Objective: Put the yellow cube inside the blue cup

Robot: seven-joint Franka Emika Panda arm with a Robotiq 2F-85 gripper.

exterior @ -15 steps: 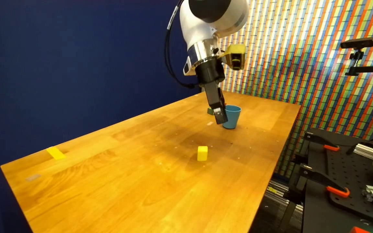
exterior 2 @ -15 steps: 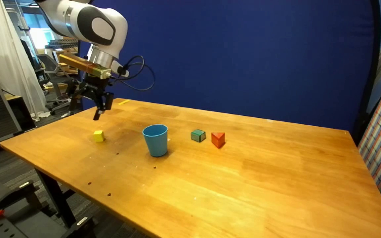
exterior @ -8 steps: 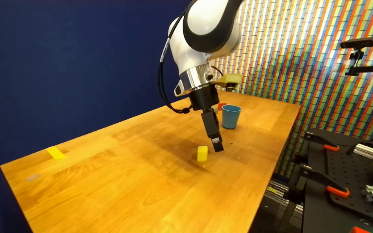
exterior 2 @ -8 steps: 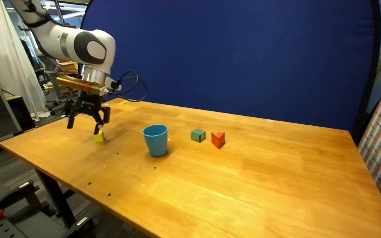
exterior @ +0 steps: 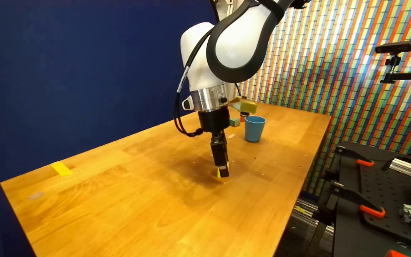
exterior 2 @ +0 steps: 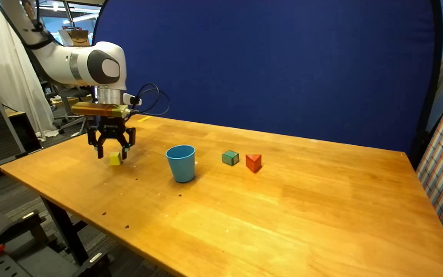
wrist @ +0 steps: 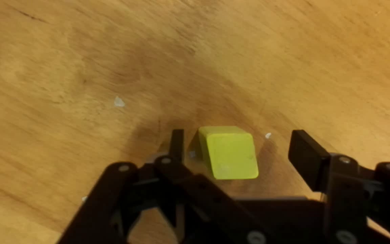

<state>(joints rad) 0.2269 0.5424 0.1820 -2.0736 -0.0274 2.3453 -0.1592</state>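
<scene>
- Honey-coloured tabletop (exterior 2: 321,207) stretches across the lower part of both exterior views, with a dark blue backdrop (exterior 2: 267,69) behind it.
- Yellow cube (wrist: 234,156): resting on the wood just below and right of centre in the wrist view. Its top face is bright, slightly greenish yellow, with softly rounded corners and a faint pale smudge at lower left; the left side face looks darker, the upper one duller. In an exterior view the yellow cube (exterior: 218,173) sits near the middle of the frame, mostly hidden behind the gripper.
- Gripper (exterior 2: 112,154): pointing down at left in an exterior view. Its two fingers (wrist: 308,161) are parted, one on either side of the cube, with wood visible in the gap on each flank in the wrist view.
- Blue cup (exterior 2: 183,164): upright, light blue, wider at the rim than at the base, slightly left of centre in an exterior view, apart from the cube.
- Green block (exterior 2: 230,158) and red triangular block (exterior 2: 253,163): right of the cup in an exterior view, near each other without touching.
- White arm (exterior 2: 87,65): above the gripper, at upper left in an exterior view.
</scene>
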